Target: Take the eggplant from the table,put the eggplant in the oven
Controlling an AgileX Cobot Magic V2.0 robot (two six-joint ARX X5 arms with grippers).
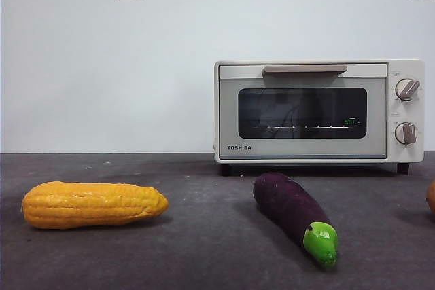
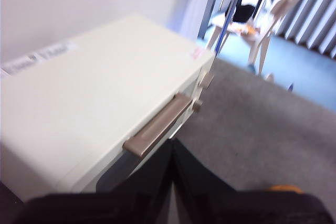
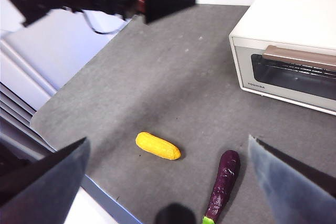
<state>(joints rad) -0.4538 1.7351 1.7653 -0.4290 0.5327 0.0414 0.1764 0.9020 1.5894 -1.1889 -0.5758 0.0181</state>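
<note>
The dark purple eggplant (image 1: 292, 210) lies on the table (image 1: 204, 249) in front of the oven (image 1: 319, 110), its green cap toward the camera. The oven's glass door is closed. My right gripper (image 3: 168, 142) hangs high above the table, open wide, with the eggplant (image 3: 224, 179) below it and the oven (image 3: 286, 40) off to one side. My left gripper (image 2: 172, 148) is shut on nothing, hovering high above the table, to the left of the oven. In the right wrist view the left gripper (image 3: 176, 1) is a dark pointed tip.
A yellow corn cob (image 1: 95, 204) lies on the table left of the eggplant; the right wrist view places the corn (image 3: 157, 146) beside the eggplant. An orange object (image 1: 431, 198) peeks in at the right edge. The table's edge (image 3: 79, 177) is near the corn.
</note>
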